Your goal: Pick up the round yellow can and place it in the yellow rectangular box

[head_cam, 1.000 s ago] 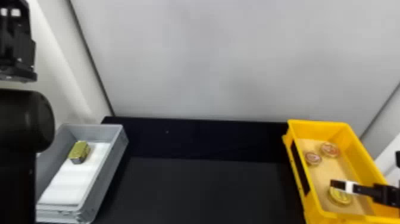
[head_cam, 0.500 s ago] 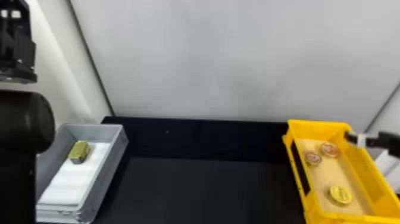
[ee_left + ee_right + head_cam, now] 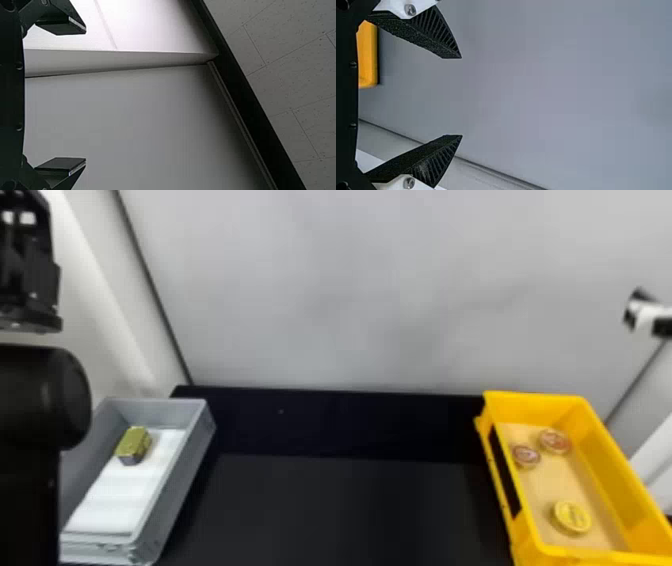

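Note:
The round yellow can lies on the tan floor of the yellow rectangular box, toward its near end. At the head view's right edge, my right gripper is raised above and beyond the box's far right side. In its own wrist view, the right gripper has its fingers wide apart with nothing between them. My left arm is parked at the head view's left edge, its gripper high up there; in the left wrist view, the left gripper stands open and holds nothing.
Two reddish round cans sit toward the yellow box's far end. At the left, a grey box with a white liner holds a gold-green block. A black table lies between the boxes, with a pale wall behind.
From over the round yellow can, my right gripper has risen and moved away toward the back wall, leaving the can in the box. The left arm has kept still.

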`<action>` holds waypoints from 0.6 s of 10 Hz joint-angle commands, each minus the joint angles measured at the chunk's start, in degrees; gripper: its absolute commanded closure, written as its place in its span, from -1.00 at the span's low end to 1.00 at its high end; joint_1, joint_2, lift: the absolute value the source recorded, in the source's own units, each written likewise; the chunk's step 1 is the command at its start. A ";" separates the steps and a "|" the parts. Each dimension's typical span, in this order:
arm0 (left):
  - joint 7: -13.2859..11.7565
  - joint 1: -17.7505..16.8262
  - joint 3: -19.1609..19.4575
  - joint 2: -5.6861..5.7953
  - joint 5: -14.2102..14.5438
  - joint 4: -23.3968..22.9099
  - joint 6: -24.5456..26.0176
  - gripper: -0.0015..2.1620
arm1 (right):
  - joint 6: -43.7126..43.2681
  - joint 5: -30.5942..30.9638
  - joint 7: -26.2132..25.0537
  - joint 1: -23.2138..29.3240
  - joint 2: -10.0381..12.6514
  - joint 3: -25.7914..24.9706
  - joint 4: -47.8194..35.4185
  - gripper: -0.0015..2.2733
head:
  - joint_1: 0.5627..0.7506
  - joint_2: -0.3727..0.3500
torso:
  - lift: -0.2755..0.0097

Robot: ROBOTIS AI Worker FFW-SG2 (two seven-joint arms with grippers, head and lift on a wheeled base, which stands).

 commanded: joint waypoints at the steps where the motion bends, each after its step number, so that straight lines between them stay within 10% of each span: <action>1: 0.03 -0.17 -0.14 0.12 0.06 0.00 0.17 -0.89 | -10.52 5.03 -6.64 -1.10 0.09 2.83 -7.69 -0.93 | 0.07 0.18 | 0.86; 6: 0.29 0.01 -0.32 0.03 1.03 0.44 -0.09 -0.89 | -41.47 20.33 -16.31 -5.67 0.97 8.46 -12.53 -0.91 | 0.07 0.18 | 0.86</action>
